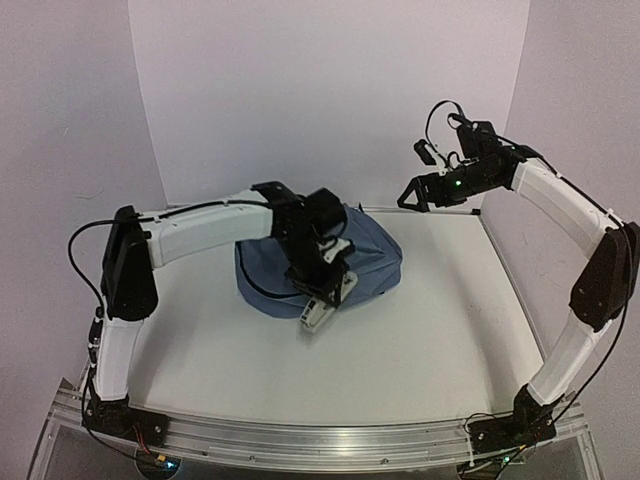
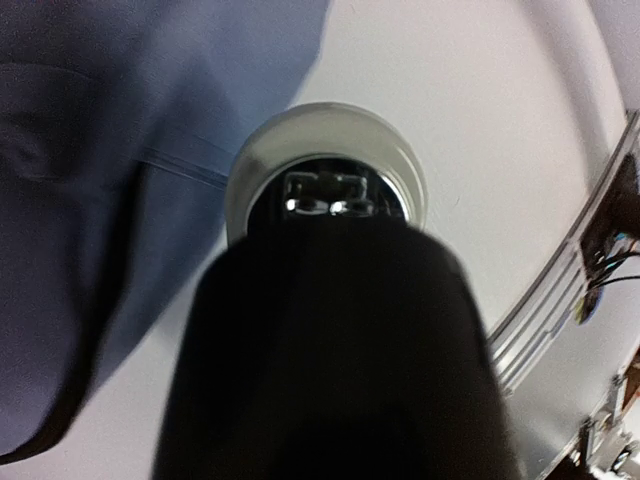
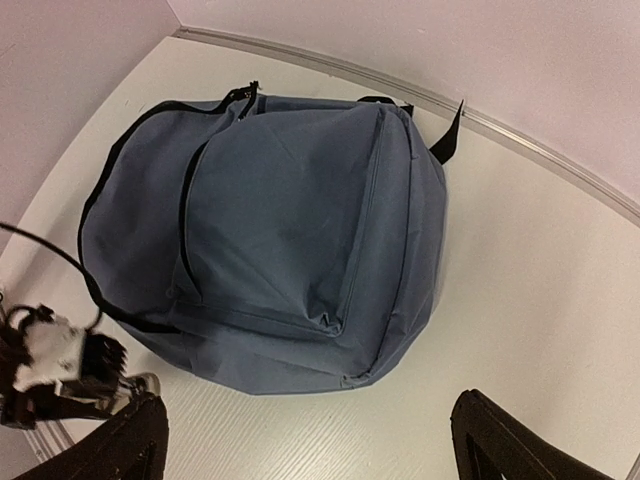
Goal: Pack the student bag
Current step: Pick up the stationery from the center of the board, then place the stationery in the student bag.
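Note:
The slate-blue student bag (image 1: 372,255) lies flat at the table's middle back, and its black zippers look open in the right wrist view (image 3: 290,230). My left gripper (image 1: 324,296) hangs over the bag's front edge. It holds a black stapler with a pale round end (image 2: 325,190) that fills the left wrist view and hides the fingers. The stapler's pale end (image 1: 316,317) pokes out below the gripper. The bag's fabric (image 2: 90,200) lies to its left. My right gripper (image 1: 414,193) is raised at the back right, open and empty (image 3: 315,450), looking down on the bag.
White walls close in the back and sides. The aluminium rail (image 1: 320,440) runs along the table's near edge and also shows in the left wrist view (image 2: 560,300). The bare white tabletop (image 1: 430,340) lies in front of and right of the bag.

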You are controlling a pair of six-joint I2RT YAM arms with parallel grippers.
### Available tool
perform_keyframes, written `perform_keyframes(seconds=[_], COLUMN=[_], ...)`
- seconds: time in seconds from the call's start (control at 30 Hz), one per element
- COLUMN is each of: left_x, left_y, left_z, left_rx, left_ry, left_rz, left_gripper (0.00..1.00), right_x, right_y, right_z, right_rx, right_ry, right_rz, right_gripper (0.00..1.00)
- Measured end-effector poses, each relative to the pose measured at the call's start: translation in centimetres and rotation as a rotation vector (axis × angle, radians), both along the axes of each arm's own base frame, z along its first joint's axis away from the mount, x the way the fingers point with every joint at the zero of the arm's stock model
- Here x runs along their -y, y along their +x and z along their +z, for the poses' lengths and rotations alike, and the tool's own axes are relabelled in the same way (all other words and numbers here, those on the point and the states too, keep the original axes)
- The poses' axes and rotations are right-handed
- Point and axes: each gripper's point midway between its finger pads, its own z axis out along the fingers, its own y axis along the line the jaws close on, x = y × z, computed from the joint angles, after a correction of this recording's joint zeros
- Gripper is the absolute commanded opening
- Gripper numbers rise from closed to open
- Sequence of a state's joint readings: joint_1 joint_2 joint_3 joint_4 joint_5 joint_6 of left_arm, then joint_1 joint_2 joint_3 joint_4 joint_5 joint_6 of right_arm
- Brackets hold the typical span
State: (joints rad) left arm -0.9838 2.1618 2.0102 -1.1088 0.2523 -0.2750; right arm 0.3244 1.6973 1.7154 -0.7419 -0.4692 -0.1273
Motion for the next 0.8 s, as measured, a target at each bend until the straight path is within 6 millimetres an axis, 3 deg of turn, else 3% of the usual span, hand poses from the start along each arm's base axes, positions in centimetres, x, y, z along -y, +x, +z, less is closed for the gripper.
perform_keyframes(seconds=[0.1, 0.27, 0.4, 0.53, 0.67, 0.8], left_x=[-1.7, -6.0, -9.9, -13.3, -14.5, -15.1], left_y=[4.0, 9.5, 11.7, 12.8, 13.3, 13.5], left_z=[3.8, 7.1, 6.9, 5.6, 4.8, 4.5], left_rx=[-0.009, -0.043, -0.115, -0.187, -0.228, -0.263], left_ry=[-0.128, -0.274, -0.347, -0.380, -0.416, -0.460], left_rz=[0.137, 0.355, 0.511, 0.637, 0.698, 0.732], left_gripper=[0.00, 0.00, 0.00, 0.00, 0.00, 0.00], right_x=[-1.5, -5.9, -10.7, -15.0, -18.6, -20.9], right_y=[0.8, 1.7, 2.6, 3.0, 3.1, 3.0], right_z=[-0.5, -0.8, -0.8, -2.5, -5.2, -8.2], right_rx=[-0.007, 0.014, 0.067, 0.087, 0.092, 0.099], right_ry=[-0.003, -0.027, -0.047, -0.074, -0.116, -0.178], right_rz=[0.015, 0.070, 0.119, 0.156, 0.182, 0.189], right_gripper=[0.98, 0.98, 0.98, 0.92, 0.86, 0.80])
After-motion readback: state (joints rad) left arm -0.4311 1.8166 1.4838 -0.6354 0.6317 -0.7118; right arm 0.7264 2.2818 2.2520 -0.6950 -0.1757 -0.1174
